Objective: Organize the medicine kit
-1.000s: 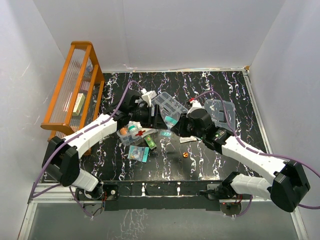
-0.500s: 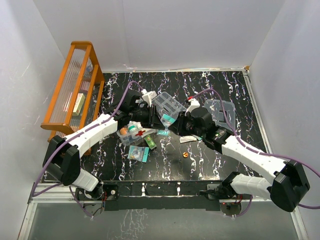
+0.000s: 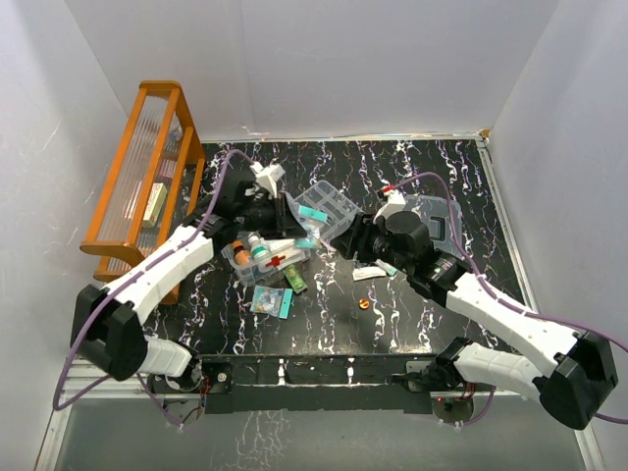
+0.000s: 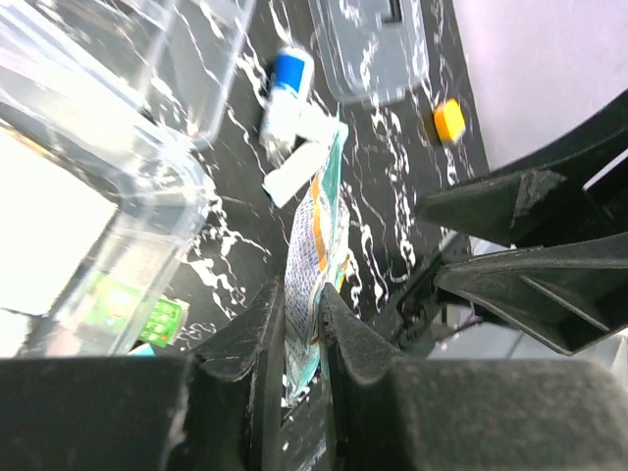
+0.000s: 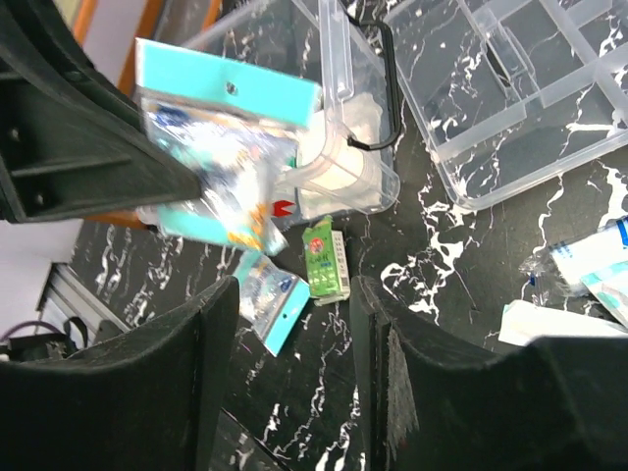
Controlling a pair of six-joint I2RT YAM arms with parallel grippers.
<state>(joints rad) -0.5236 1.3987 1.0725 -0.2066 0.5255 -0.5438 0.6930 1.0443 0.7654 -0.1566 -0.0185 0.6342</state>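
Medicine kit box [image 3: 275, 263] just beside left fingers [image 4: 245, 343] | these clamped on teal packet [image 4: 312, 245] | right fingers [image 5: 196, 363] apart

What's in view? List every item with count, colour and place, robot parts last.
medicine box: one, clear with red cross, left of centre
divided tray: one, clear, behind the box
lid: one, clear with dark handle, right of the tray
held packet: one, teal-edged, lifted over the box
loose packet: one, teal, in front of the box
small carton: one, green, beside the loose packet
tube: one, white with blue cap, near the lid
small piece: one, orange, front centre
rack: one, orange, far left
table: one, black marbled, under everything
left tool: one, black, shut on the held packet
right tool: one, black, open and empty
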